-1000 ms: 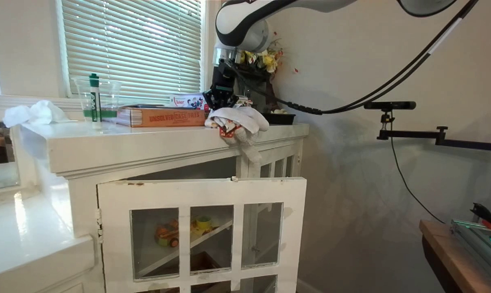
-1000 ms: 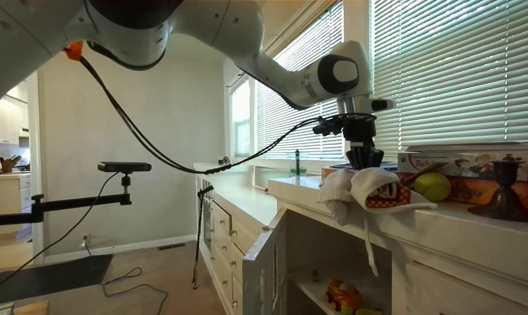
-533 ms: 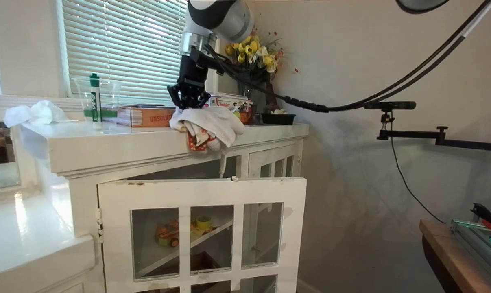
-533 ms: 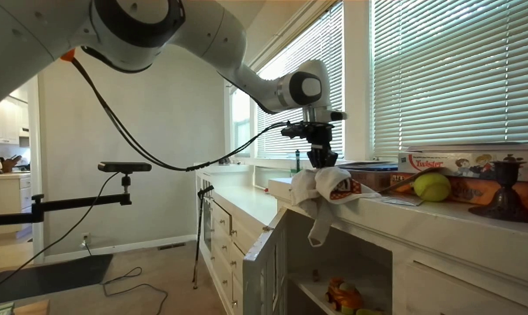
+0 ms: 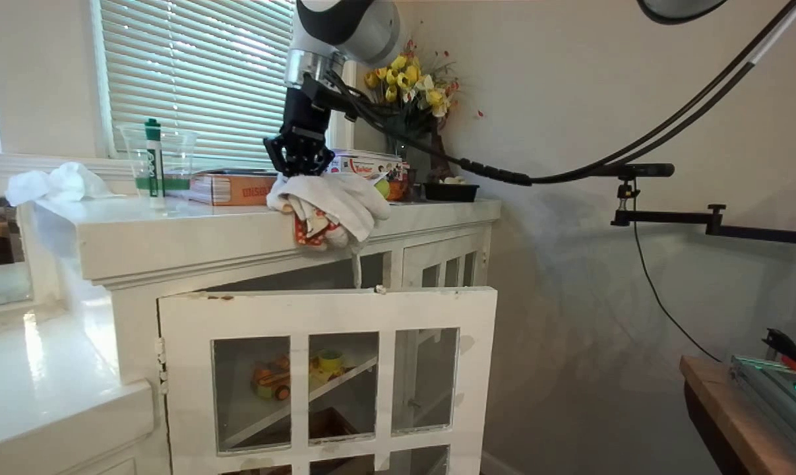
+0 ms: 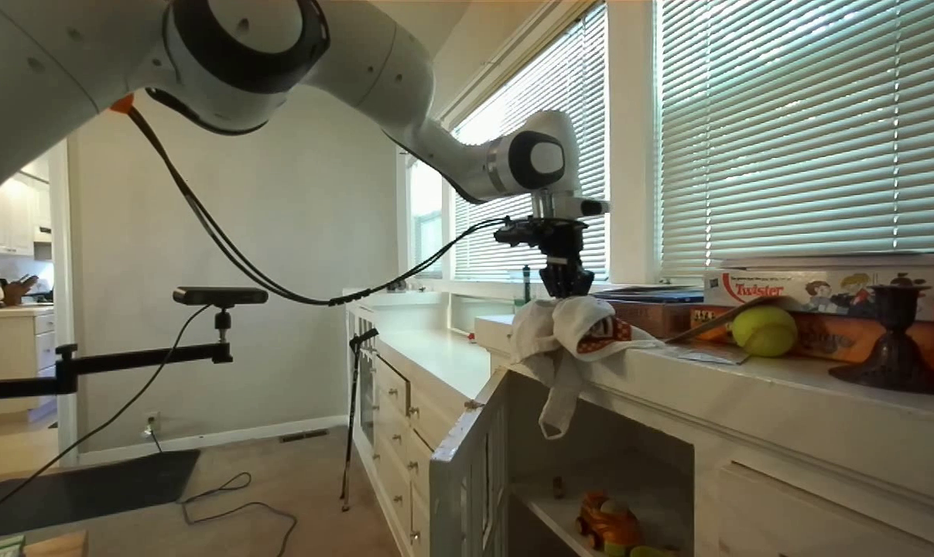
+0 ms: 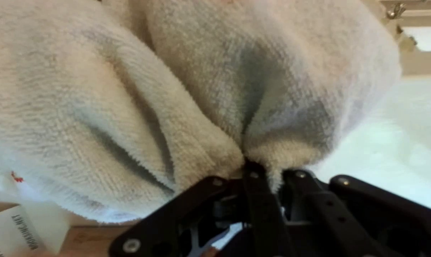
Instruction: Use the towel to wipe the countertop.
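Observation:
A white fluffy towel point(image 5: 335, 201) with a red and orange pattern on one side lies bunched on the white countertop point(image 5: 101, 210), partly hanging over its front edge. It also shows in an exterior view point(image 6: 536, 333), with a long end drooping before the open cabinet. My gripper point(image 5: 299, 173) points down from above and is shut on the towel's top. In the wrist view the towel point(image 7: 186, 89) fills most of the picture, and a fold is pinched in my gripper point(image 7: 272, 175). The towel's underside is hidden.
On the counter stand an orange case-files box point(image 5: 243, 190), a clear cup point(image 5: 180, 148), a green marker point(image 5: 154, 161), a Twister box point(image 6: 792, 290), a tennis ball point(image 6: 764, 331) and a dark candle holder point(image 6: 892, 348). A cabinet door point(image 5: 252, 316) stands open below.
My gripper has slid along the counter toward the cup and marker, dragging the towel with it. Most of this came in the first half second; the last half second shows only a slight shift.

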You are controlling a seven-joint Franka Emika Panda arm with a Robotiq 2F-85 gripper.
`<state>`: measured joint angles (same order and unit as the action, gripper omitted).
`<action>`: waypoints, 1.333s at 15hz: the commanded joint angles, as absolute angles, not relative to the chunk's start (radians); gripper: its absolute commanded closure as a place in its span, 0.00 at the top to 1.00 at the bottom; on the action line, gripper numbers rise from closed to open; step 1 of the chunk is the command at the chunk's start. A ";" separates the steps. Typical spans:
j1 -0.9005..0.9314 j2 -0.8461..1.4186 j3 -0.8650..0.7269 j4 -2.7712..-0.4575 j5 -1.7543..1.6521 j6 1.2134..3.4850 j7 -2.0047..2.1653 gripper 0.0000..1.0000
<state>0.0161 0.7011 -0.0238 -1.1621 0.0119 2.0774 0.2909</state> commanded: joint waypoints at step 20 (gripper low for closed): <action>0.043 0.750 0.015 -1.091 0.042 2.052 0.240 0.03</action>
<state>0.0677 0.7165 0.0264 -1.1402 0.0124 2.0767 0.2666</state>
